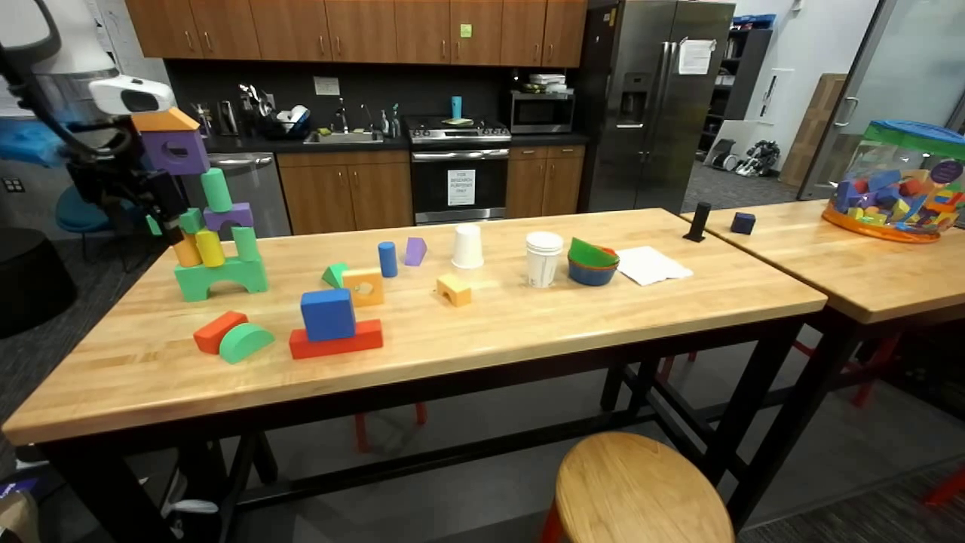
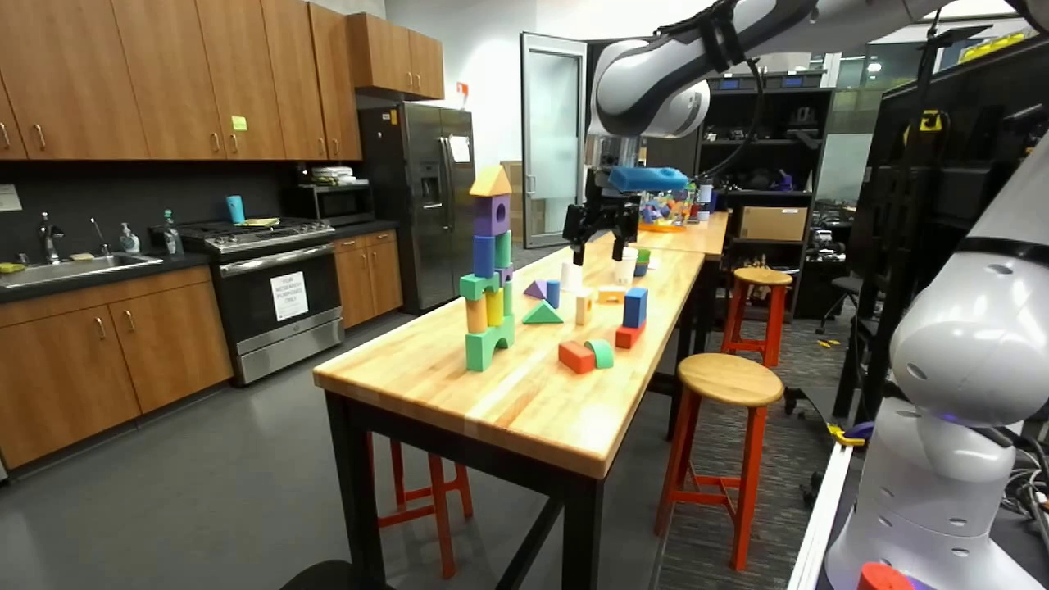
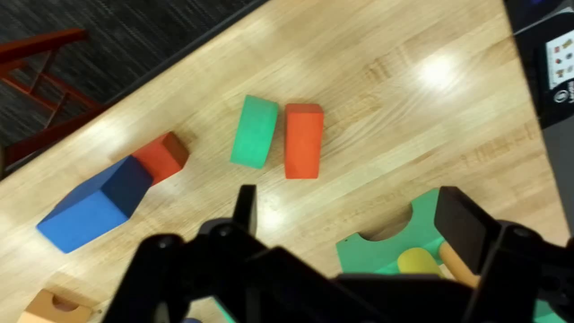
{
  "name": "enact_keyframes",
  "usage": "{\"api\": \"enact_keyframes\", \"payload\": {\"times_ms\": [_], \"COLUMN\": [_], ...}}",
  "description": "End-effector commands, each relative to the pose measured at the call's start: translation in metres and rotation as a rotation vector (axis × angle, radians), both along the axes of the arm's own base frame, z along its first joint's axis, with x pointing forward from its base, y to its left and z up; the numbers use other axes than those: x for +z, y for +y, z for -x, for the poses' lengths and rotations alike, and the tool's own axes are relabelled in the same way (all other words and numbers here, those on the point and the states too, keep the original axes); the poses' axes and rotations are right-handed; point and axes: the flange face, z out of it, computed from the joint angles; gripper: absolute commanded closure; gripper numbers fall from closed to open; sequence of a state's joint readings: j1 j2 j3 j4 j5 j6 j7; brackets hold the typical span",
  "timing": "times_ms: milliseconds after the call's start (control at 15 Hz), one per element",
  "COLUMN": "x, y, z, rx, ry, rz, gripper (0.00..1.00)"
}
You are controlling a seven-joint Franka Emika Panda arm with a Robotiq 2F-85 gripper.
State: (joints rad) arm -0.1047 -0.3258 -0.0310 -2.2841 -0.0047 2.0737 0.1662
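My gripper hangs above the wooden table, its fingers spread wide with nothing between them. Beside it rises a block tower, topped by an orange roof block on a purple block with a hole. At its foot is a green arch block, which bears a yellow cylinder and an orange cylinder. In the wrist view, a red block and a green half-round block lie beyond the fingertips. A blue block rests on a long red block. The gripper partly hides the tower in an exterior view.
Farther along stand an orange block with a hole, a blue cylinder, an orange arch, an upturned white cup, stacked white cups and bowls. A block-filled tub sits on the adjoining table. Stools stand alongside.
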Motion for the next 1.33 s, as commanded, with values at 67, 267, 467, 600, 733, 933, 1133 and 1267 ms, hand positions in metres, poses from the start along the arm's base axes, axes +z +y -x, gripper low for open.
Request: {"api": "enact_keyframes", "payload": {"times_ms": [67, 267, 467, 600, 733, 933, 1133, 1267], "x": [0.0, 0.0, 0.0, -0.004, -0.005, -0.006, -0.024, -0.029], "y": [-0.044, -0.064, -0.074, -0.072, -0.073, -0.073, -0.08, -0.087], "z": [-0.025, -0.04, -0.056, -0.047, -0.054, -0.055, -0.064, -0.075], "rx": [0.167, 0.321, 0.462, 0.416, 0.439, 0.445, 0.467, 0.487], "ry": [0.083, 0.127, 0.172, 0.143, 0.153, 0.156, 0.191, 0.197], "rz": [0.134, 0.174, 0.219, 0.2, 0.203, 0.203, 0.194, 0.195], "gripper": [0.0, 0.0, 0.0, 0.0, 0.0, 0.0, 0.0, 0.0]}}
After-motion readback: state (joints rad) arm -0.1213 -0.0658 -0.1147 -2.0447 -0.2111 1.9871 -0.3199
